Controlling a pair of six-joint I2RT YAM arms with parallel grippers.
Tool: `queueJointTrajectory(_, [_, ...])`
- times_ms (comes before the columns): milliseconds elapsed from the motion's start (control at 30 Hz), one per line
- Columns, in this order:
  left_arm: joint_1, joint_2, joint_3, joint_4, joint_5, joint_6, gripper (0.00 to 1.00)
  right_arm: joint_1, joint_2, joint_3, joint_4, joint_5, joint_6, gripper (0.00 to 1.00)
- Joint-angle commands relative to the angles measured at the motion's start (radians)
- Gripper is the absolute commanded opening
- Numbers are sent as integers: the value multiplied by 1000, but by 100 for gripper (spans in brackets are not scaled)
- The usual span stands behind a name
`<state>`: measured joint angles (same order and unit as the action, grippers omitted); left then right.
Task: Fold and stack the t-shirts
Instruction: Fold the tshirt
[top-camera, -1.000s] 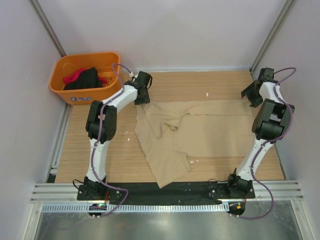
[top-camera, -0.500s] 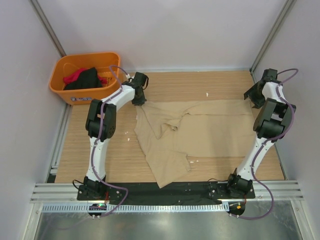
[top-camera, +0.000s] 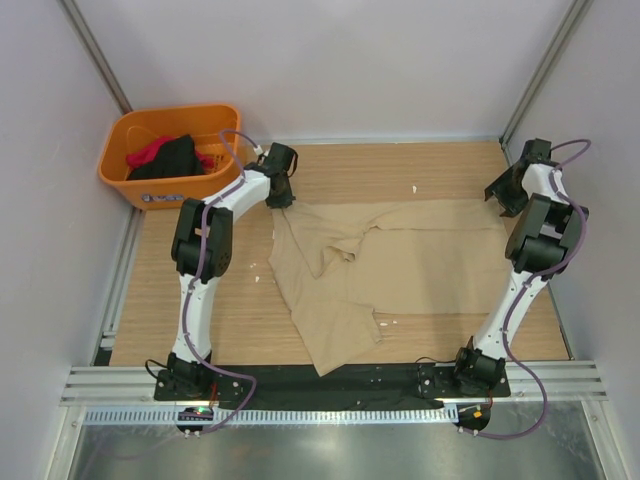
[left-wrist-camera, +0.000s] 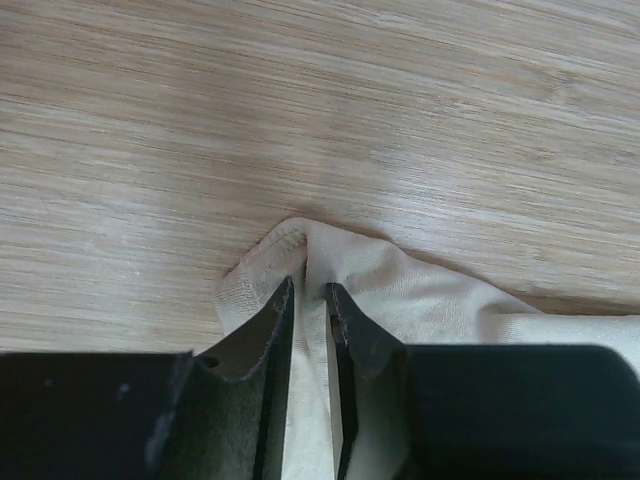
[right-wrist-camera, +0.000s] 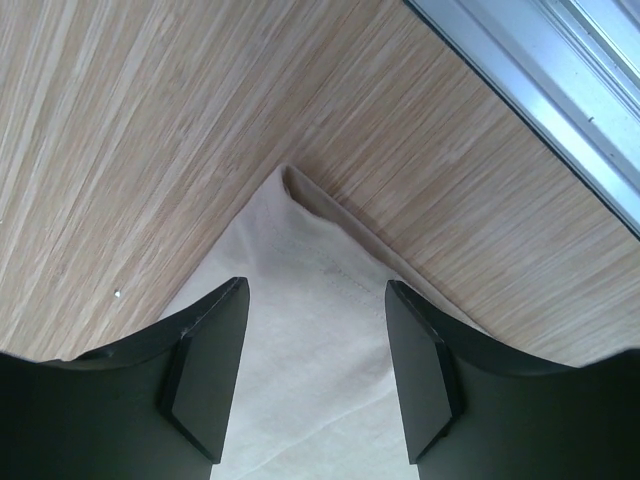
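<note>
A beige t-shirt (top-camera: 400, 262) lies crumpled on the wooden table, one part trailing toward the near edge. My left gripper (top-camera: 281, 196) is at its far left corner, closing on a pinch of the beige cloth (left-wrist-camera: 310, 265). My right gripper (top-camera: 497, 194) is at the far right corner of the shirt, jaws open on either side of the hemmed corner (right-wrist-camera: 318, 250), with the cloth flat between them. More shirts, black and red (top-camera: 165, 157), lie in the orange basket (top-camera: 140, 190).
The orange basket stands at the far left corner, on the table. A metal rail (right-wrist-camera: 540, 90) runs along the right edge close to my right gripper. White walls and frame posts enclose the table.
The left gripper has shifted slightly left and away at the shirt's corner. The right gripper has moved slightly down over the right corner. The shirt has barely moved.
</note>
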<state>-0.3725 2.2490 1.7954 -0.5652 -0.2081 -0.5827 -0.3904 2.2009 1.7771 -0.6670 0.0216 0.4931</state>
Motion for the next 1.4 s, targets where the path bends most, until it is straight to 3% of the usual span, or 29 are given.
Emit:
queueJointTrajectory(0, [3, 3, 45, 37, 6, 30, 17, -5, 11, 56, 9, 12, -25, 63])
queueJointTrajectory(467, [3, 8, 58, 41, 9, 49, 0, -5, 52, 47, 49, 34, -110, 59])
queueJointTrajectory(533, [3, 4, 53, 41, 1, 52, 0, -5, 60, 50, 50, 43, -114, 53])
queueJointTrajectory(633, [9, -2, 41, 42, -16, 55, 0, -5, 59, 50, 49, 92, -113, 21])
queueJointTrajectory(667, [17, -8, 35, 41, -23, 53, 0, -5, 57, 48, 44, 139, -108, 2])
queueJointTrajectory(867, [30, -28, 15, 56, -60, 60, 0, -5, 42, 24, 75, 219, -128, 1])
queueJointTrajectory(967, [32, -37, 9, 70, -48, 60, 0, -5, 49, 27, 81, 149, -134, 1])
queueJointTrajectory(1033, [30, -37, 21, 71, -13, 63, 0, -5, 51, 31, 80, 101, -120, 4])
queueJointTrajectory(1067, [30, -40, 27, 68, -4, 66, 7, -5, 51, 47, 63, 94, -116, 13])
queueJointTrajectory(1167, [17, -74, 35, 59, -1, 83, 40, -4, 48, 118, -11, 87, -110, 35])
queueJointTrajectory(1233, [7, -121, 32, 47, -4, 105, 46, -4, 30, 156, -49, 103, -111, 46])
queueJointTrajectory(1267, [-5, -137, 21, 41, -10, 110, 48, -4, 20, 172, -90, 132, -111, 57])
queueJointTrajectory(1367, [-35, -227, -43, 28, -17, 124, 50, -4, -13, 240, -176, 165, -108, 68])
